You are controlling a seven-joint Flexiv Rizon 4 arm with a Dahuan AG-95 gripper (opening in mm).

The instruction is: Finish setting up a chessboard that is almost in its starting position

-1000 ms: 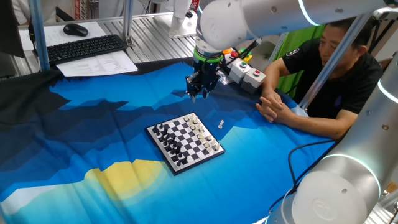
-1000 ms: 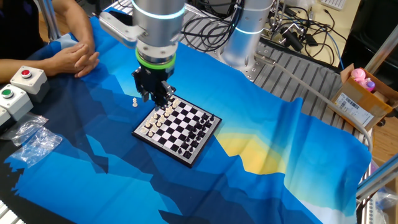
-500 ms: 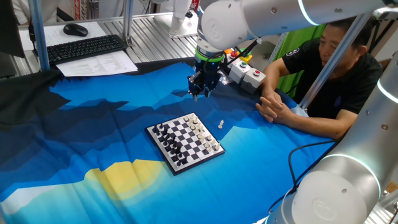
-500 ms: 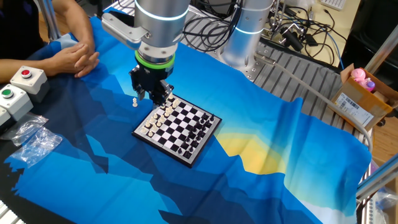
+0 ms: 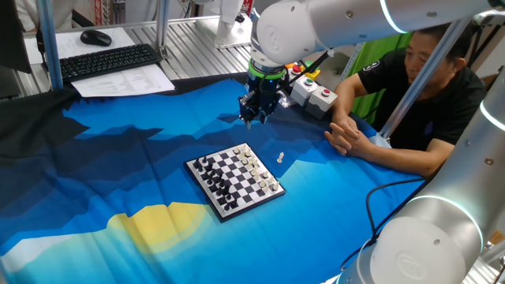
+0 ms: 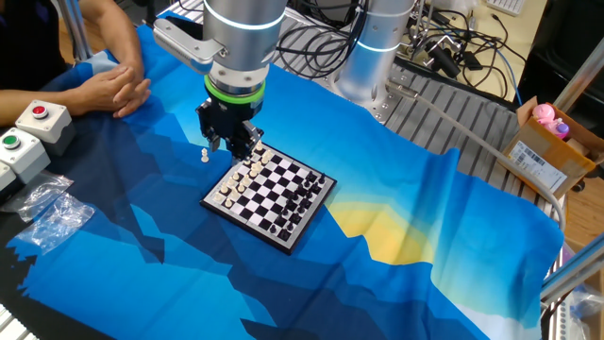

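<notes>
Chessboard (image 5: 234, 181) (image 6: 269, 197): small square board of black and white squares with a dark rim, lying flat on the blue and yellow cloth (image 5: 118, 173) (image 6: 415, 217) near mid-table, black pieces along 1 edge and white pieces along the opposite edge. 1 white piece (image 5: 279, 157) (image 6: 204, 154) stands upright on the cloth just beside the white side, off the board. Gripper (image 5: 255, 118) (image 6: 229, 144): dark, 2-fingered, pointing straight down from a white arm with a green ring at the wrist, raised above the cloth near the lone piece; the jaws are partly open. Beyond: a seated person's clasped hands (image 5: 344, 136) (image 6: 111, 90) on the cloth, a button box (image 5: 319, 96) (image 6: 38, 115), a black keyboard (image 5: 106, 61).
</notes>
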